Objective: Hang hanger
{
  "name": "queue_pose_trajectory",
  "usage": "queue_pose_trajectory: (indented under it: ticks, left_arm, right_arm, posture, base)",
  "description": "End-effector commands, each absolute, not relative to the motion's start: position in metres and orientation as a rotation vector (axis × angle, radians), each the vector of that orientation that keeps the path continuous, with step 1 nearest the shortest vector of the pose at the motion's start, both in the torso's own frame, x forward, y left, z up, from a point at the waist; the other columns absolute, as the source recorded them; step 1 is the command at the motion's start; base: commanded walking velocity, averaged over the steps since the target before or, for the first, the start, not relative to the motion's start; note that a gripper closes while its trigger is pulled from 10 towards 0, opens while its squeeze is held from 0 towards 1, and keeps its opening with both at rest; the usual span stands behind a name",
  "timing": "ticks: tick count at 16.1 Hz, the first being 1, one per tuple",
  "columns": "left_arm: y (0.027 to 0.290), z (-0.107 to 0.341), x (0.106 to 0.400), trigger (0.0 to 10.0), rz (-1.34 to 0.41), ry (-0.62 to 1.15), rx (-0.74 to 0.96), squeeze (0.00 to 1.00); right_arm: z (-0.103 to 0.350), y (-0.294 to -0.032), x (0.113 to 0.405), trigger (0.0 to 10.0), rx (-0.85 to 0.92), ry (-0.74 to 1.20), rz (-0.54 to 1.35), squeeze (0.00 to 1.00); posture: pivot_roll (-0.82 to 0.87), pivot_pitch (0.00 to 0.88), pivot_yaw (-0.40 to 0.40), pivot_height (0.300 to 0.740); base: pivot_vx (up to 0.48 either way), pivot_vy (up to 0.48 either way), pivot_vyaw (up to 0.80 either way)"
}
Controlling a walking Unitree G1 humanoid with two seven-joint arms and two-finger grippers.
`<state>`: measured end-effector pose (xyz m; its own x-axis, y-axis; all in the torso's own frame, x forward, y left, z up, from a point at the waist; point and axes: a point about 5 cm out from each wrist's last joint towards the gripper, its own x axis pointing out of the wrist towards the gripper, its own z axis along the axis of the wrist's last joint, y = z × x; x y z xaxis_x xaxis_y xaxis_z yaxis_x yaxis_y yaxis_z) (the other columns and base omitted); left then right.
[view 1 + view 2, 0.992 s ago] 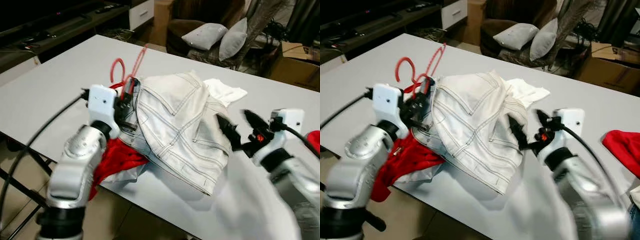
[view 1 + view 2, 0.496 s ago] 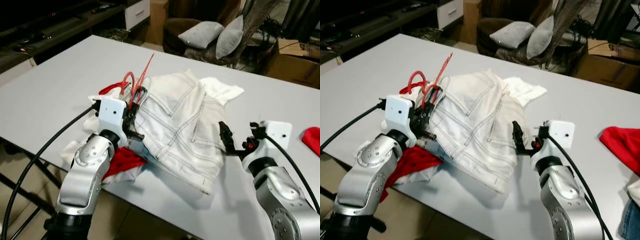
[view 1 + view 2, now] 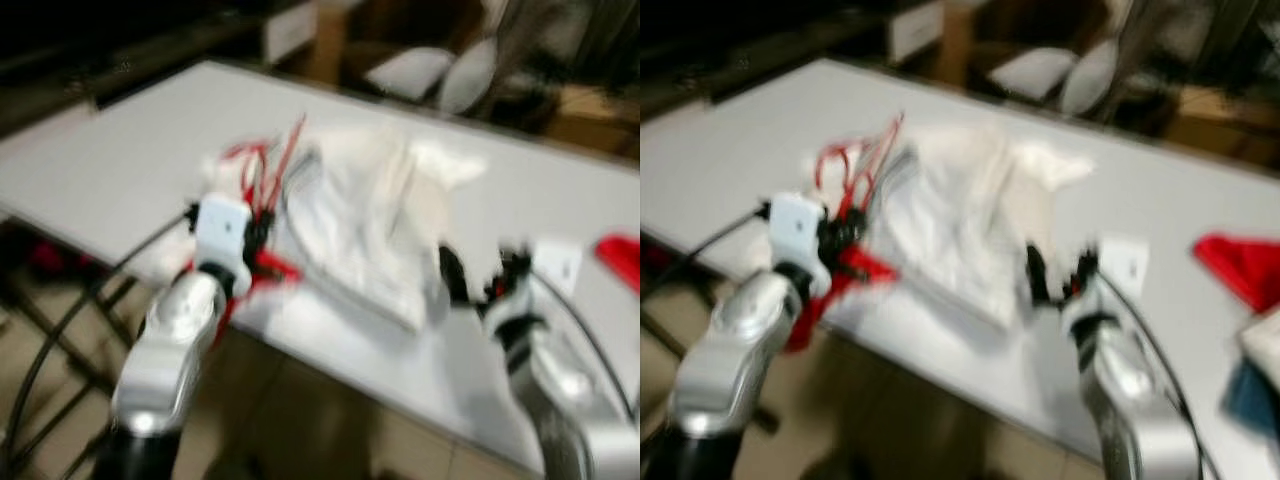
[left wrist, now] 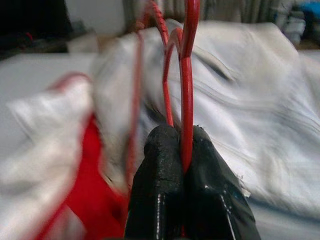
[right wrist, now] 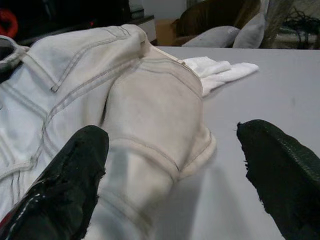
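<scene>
Head views are motion-blurred, so detail is coarse. The left hand (image 4: pixel 186 165) is clenched on the red hanger (image 4: pixel 186 75): the wrist view shows both black fingers (image 4: pixel 157 170) pressed together with the red wire pinched between them just below the hook. Grip sits low on the neck, probably so the hook stays free to catch a rail.

In the left eye view, the hanger (image 3: pixel 270 175) sits at about 10 o'clock of the pile, its red wires sticking up past the left hand (image 3: pixel 255 235). The white jeans (image 3: pixel 350 225) lie beside it toward 3 o'clock across the tabletop (image 3: pixel 130 130), and the garment seems not to be on the hanger. Red cloth (image 3: pixel 270 268) shows under the jeans at the near tabletop edge, touching the left hand; whether it is caught on the hanger I can't tell.

The right hand (image 5: pixel 172 175) is released, fingers wide apart, at 4 o'clock of the jeans. The right wrist view has it aimed at the folded jeans hem (image 5: pixel 155 150), near but not touching, likely ready to support the fabric's weight. White cloth (image 5: pixel 220 70) lies beyond at 1 o'clock, and another red garment (image 3: pixel 1235 265) is well apart at far 3 o'clock.

No rail or rack in sight; the hanging itself looks not yet done.
</scene>
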<state>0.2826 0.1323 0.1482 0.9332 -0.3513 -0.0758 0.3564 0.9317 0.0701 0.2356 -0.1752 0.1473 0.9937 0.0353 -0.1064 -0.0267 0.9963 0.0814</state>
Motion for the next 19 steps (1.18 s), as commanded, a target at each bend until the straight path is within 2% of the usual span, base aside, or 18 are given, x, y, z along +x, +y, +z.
queue_pose_trajectory:
  ticks: [1, 6, 9, 14, 15, 17, 19]
  left_arm:
    - [0.125, 0.15, 0.284, 10.0, -0.406, 0.063, 0.091, 0.0]
    - [0.125, 0.148, 0.285, 10.0, -0.429, 0.062, 0.097, 0.0]
    - [0.129, 0.148, 0.285, 10.0, -0.427, 0.066, 0.108, 0.0]
    - [0.137, 0.151, 0.288, 10.0, -0.431, 0.064, 0.152, 0.0]
    - [0.137, 0.152, 0.289, 10.0, -0.448, 0.062, 0.17, 0.0]
    - [0.138, 0.157, 0.29, 10.0, -0.599, 0.049, 0.286, 0.0]
    - [0.146, 0.161, 0.291, 10.0, -0.736, 0.048, 0.461, 0.0]
  right_arm:
    - [0.144, -0.176, 0.232, 10.0, 0.065, 0.124, 0.026, 1.0]
    - [0.146, -0.176, 0.229, 10.0, 0.08, 0.126, 0.027, 1.0]
    - [0.148, -0.174, 0.229, 10.0, 0.031, 0.108, 0.04, 1.0]
    - [0.153, -0.168, 0.229, 10.0, 0.065, 0.067, 0.1, 1.0]
    - [0.157, -0.168, 0.23, 10.0, 0.049, 0.045, 0.131, 1.0]
    - [0.176, -0.179, 0.236, 10.0, -0.058, -0.03, 0.193, 1.0]
    - [0.203, -0.185, 0.236, 10.0, -0.126, -0.121, 0.396, 1.0]
  posture:
    - [-0.08, 0.008, -0.012, 0.74]
    - [-0.09, 0.018, -0.005, 0.74]
    - [-0.09, 0.029, 0.001, 0.74]
    - [-0.08, 0.032, 0.003, 0.74]
    - [-0.08, 0.032, 0.006, 0.74]
    - [-0.08, 0.03, 0.016, 0.74]
    - [-0.08, 0.028, 0.022, 0.74]
  base:
    - [-0.266, 0.0, -0.8]
    - [-0.255, 0.0, -0.8]
    - [0.0, 0.0, -0.79]
    - [0.0, 0.0, -0.77]
    - [0.0, 0.0, 0.0]
    - [0.0, 0.0, 0.0]
    - [0.0, 0.0, 0.0]
